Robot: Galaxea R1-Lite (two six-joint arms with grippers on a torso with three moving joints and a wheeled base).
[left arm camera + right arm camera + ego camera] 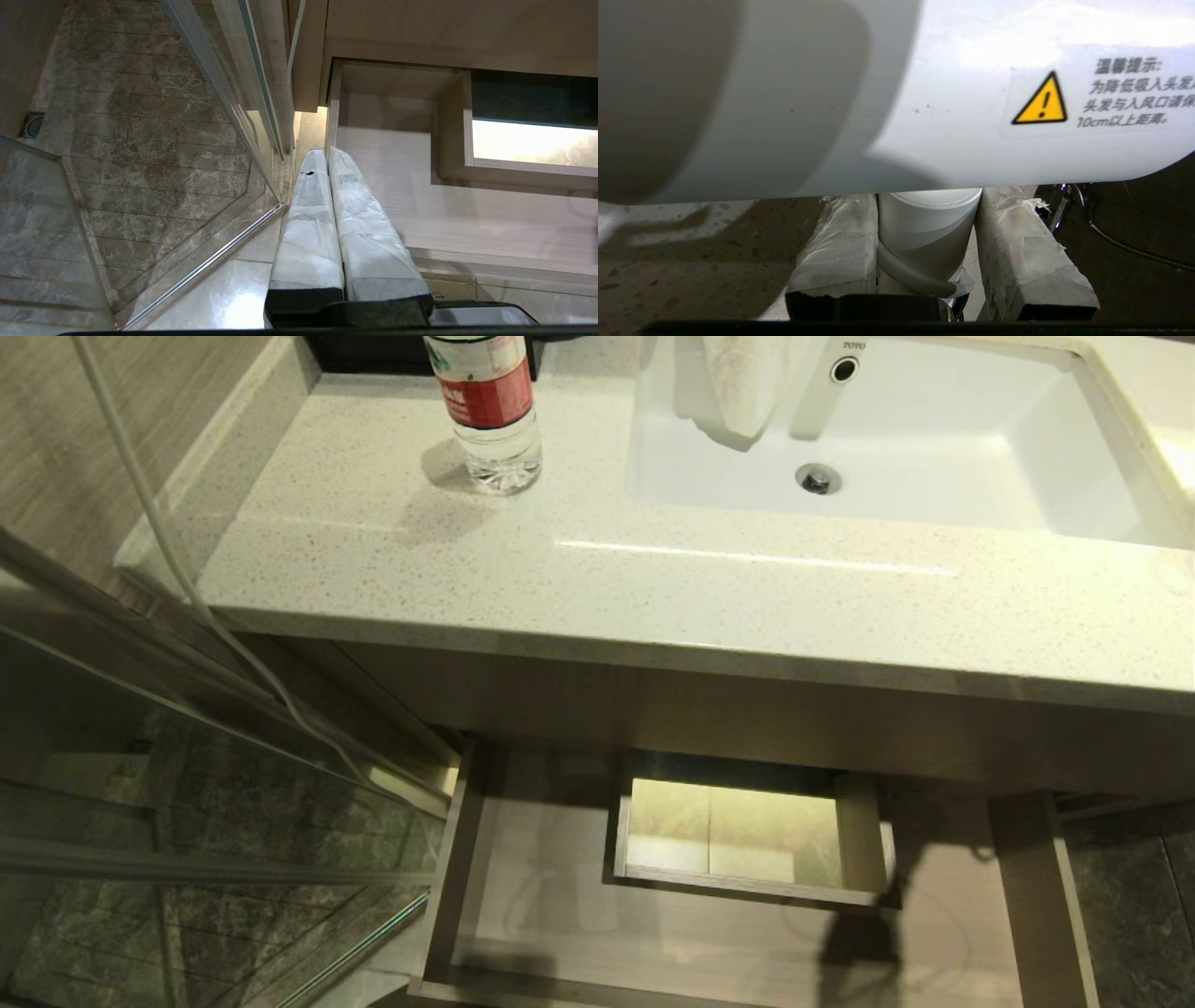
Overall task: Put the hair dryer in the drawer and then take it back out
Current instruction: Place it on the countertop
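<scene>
The right gripper (927,242) pinches the handle of the dryer (952,93), one wrapped finger (840,242) on each side of it. In the right wrist view the white barrel fills the upper half of the frame, with a warning sticker (1087,98) at the upper right. This gripper and the dryer do not appear in the head view; only a dark shadow falls on the drawer floor at the lower right there.

The left gripper (327,154) has its two wrapped fingers pressed together and holds nothing. It hangs at the lower centre of the left wrist view, over the left edge of the drawer.

The drawer (523,896) stands open in the lower middle of the head view, under the counter (653,597), and nothing lies in it. A boxed cut-out (864,840) sits at its middle rear. On the counter stands a bottle (490,411) at the upper centre, beside the sink (934,448).

I judge these risks: the grip is only on the handle, so the heavy barrel can turn in the fingers. The dryer can also knock the counter edge, or land on the cut-out, which seems to have no bottom, and fall through
</scene>
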